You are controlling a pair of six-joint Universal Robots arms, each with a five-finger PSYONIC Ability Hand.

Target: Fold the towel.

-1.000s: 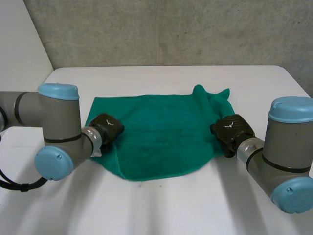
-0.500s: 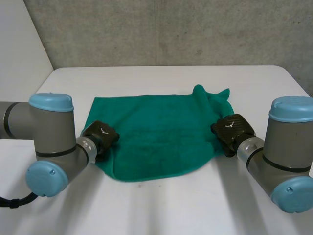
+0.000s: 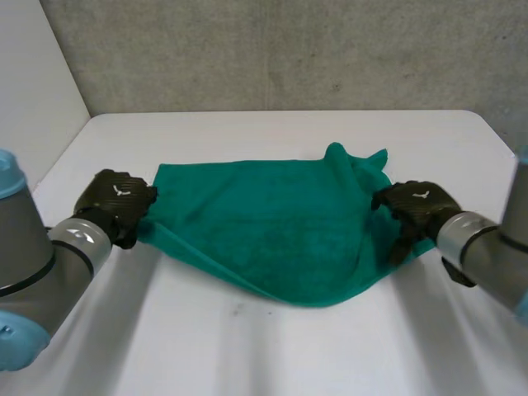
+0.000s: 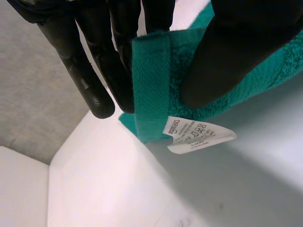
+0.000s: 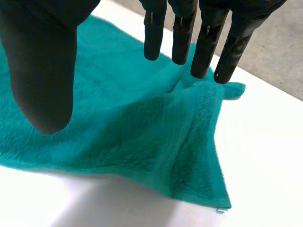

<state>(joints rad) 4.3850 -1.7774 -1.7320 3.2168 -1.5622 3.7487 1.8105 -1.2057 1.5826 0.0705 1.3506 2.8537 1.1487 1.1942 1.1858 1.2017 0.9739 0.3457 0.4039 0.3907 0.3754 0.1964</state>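
The green towel [image 3: 272, 223] lies spread across the middle of the white table [image 3: 247, 355], its long axis running between the two hands. The far-right corner [image 3: 346, 157] is bunched and stands up in a small fold. The near edge sags to a low point between the hands. The left hand [image 3: 115, 202] is at the towel's left corner. In the left wrist view, the fingers [image 4: 94, 71] and thumb [image 4: 227, 56] are closed on the hemmed corner, pinching the cloth between them. The corner is held clear of the table surface, and a white label [image 4: 194, 135] hangs from the hem just below the grip. The right hand [image 3: 417, 206] is at the towel's right edge, positioned over the cloth. In the right wrist view, its fingers [image 5: 206, 42] are straight and set side by side, and its thumb [image 5: 42, 71] stands well apart from them. No cloth is caught between thumb and fingers, and the towel lies beneath the palm. The near-right corner [image 5: 222, 203] rests flat on the table. A grey concrete wall [image 3: 289, 49] stands behind the table.
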